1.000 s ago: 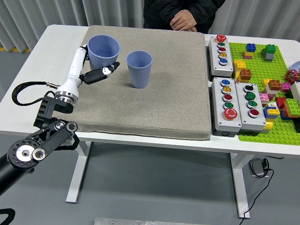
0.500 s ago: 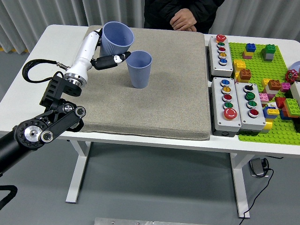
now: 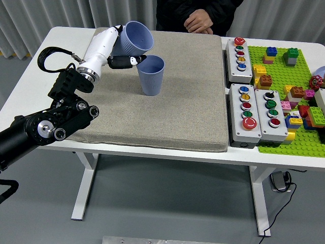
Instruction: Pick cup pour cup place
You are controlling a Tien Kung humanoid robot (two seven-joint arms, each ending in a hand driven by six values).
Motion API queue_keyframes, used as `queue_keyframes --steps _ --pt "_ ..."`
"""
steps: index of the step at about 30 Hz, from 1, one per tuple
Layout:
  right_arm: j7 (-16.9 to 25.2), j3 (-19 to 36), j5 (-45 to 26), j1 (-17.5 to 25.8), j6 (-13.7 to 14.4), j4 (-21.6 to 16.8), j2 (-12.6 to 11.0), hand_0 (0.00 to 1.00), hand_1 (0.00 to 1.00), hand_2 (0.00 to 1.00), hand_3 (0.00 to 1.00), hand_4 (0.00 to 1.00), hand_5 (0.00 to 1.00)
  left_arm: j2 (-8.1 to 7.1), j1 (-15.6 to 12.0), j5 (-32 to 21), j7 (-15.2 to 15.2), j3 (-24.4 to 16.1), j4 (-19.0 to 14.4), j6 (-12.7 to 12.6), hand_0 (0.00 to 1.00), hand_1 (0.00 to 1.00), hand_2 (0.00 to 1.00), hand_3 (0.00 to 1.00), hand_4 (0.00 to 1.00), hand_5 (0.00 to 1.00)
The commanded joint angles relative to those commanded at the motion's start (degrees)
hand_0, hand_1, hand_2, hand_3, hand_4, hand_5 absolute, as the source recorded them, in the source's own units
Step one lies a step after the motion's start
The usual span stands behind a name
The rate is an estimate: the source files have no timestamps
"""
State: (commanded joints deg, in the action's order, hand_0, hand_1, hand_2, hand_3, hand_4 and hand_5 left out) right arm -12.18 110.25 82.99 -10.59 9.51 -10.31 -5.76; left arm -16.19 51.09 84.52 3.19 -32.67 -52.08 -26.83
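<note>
A white table (image 3: 30,109) carries a grey mat (image 3: 167,107) that spreads below and to the right of the left hand (image 3: 118,51). That hand, on a black arm with a white forearm coming in from the lower left, is clamped around a blue cup (image 3: 136,38), thumb along the lower side and fingers behind it. The held cup is lifted off the mat and tipped to the right, its mouth facing right and up; its inside looks empty. Just right of and below the hand a second blue cup (image 3: 151,74) stands upright on the mat, its rim right under the tilted cup's lip; it looks empty. Far to the right of the hand, off the mat, sit three grey button boxes (image 3: 246,121), and beyond them a green baseplate (image 3: 284,76) loaded with coloured bricks. Above and to the right of the hand, at the far edge, a person's hands (image 3: 198,23) rest clasped together.
</note>
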Motion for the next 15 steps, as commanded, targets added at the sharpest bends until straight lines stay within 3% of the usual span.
queue_keyframes --steps 8,15 --pt "0.02 -0.08 -0.05 -0.30 -0.06 0.00 -0.16 0.695 0.628 0.591 0.587 0.002 0.271 -0.41 2.18 5.05 0.96 2.30 2.88 1.11 0.557 0.488 0.508 0.499 0.786 0.182" --pt "0.00 0.01 0.08 -0.39 -0.09 0.00 -0.17 0.695 0.628 0.591 0.587 0.002 0.269 -0.55 2.69 4.50 1.30 4.09 3.86 2.12 0.555 0.488 0.508 0.499 0.782 0.181"
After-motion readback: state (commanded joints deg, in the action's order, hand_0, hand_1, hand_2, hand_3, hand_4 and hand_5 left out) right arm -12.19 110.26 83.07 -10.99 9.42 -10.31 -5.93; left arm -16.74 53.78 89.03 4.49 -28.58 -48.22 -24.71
